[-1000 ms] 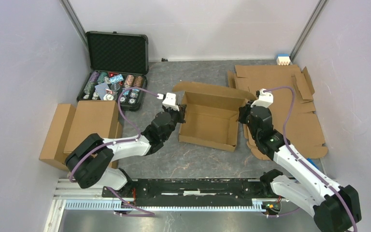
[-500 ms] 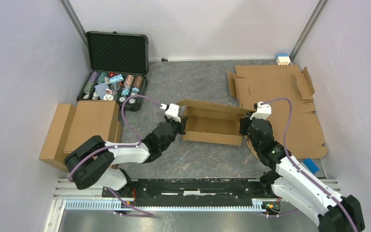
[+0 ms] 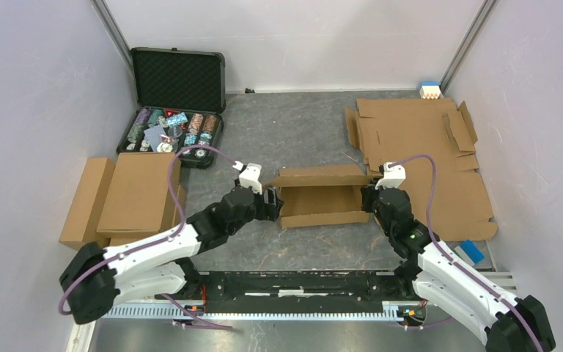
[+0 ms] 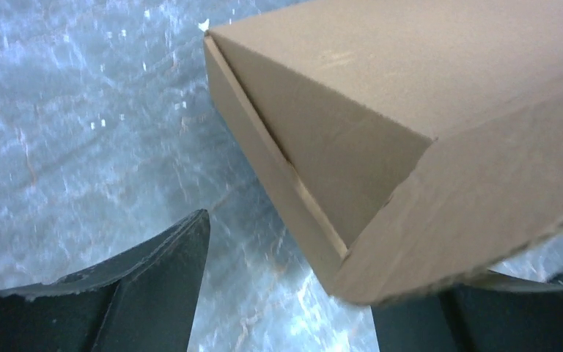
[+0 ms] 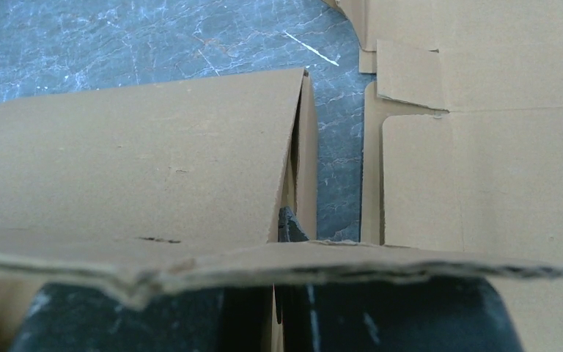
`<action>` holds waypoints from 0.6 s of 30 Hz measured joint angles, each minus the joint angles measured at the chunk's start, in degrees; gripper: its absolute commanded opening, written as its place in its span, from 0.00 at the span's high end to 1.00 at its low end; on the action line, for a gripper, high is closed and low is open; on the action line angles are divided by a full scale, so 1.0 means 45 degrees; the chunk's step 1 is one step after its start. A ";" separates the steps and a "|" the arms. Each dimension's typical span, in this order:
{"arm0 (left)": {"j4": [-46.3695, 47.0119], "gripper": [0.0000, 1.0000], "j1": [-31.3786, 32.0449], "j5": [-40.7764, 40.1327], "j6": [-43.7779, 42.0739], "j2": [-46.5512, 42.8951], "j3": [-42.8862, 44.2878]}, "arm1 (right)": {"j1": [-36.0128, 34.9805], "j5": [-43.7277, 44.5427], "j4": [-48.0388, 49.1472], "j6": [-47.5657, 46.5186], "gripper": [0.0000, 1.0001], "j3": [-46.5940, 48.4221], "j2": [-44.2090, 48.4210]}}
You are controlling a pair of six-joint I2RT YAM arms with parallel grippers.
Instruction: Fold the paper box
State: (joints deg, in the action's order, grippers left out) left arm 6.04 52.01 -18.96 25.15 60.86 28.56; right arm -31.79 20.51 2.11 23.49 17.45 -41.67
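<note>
Top external: paper box (image 3: 319,198), plain brown corrugated card, a shallow rectangle, lay on the grey marbled worktop (image 3: 293,132) between both arms. At its left corner the left fingers (image 4: 154,293) stood apart; the right fingers (image 5: 381,315) were clamped on its ragged-edged right end.

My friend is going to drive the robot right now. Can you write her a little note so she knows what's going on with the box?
Left gripper: open, beside the paper box's left end, not holding it.
Right gripper: shut on the box's right end.
Box: mid-table between the arms; flat cardboard sheets lie far right.
Done: walls up, lid leaning over the tray.
Left: press the lid down and tuck it shut.
</note>
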 measured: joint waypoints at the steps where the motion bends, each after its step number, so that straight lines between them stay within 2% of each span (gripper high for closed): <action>1: -0.0617 0.19 0.0000 0.0097 0.0306 -0.0457 0.0000 | 0.0000 -0.0015 0.0039 -0.0034 1.00 -0.0049 0.0000; 8: -0.4231 0.20 -0.0005 0.0695 0.1807 -0.3225 0.0073 | -0.0019 -0.0170 0.0544 -0.0461 0.99 -0.0554 -0.0010; 11: -0.5591 0.18 -0.0005 0.1035 0.2021 -0.4012 0.0767 | -0.0024 -0.0233 0.0724 -0.0733 0.98 -0.0651 0.0000; 18: -0.5979 0.18 -0.0005 0.2273 0.1219 -0.3580 0.3060 | -0.0019 -0.0476 0.0986 -0.1253 0.95 -0.0826 0.0083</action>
State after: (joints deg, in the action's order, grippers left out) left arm -20.86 51.99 -8.73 30.63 44.75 42.33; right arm -31.88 18.37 6.55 17.85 13.74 -41.30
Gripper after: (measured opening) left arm 0.820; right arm 0.048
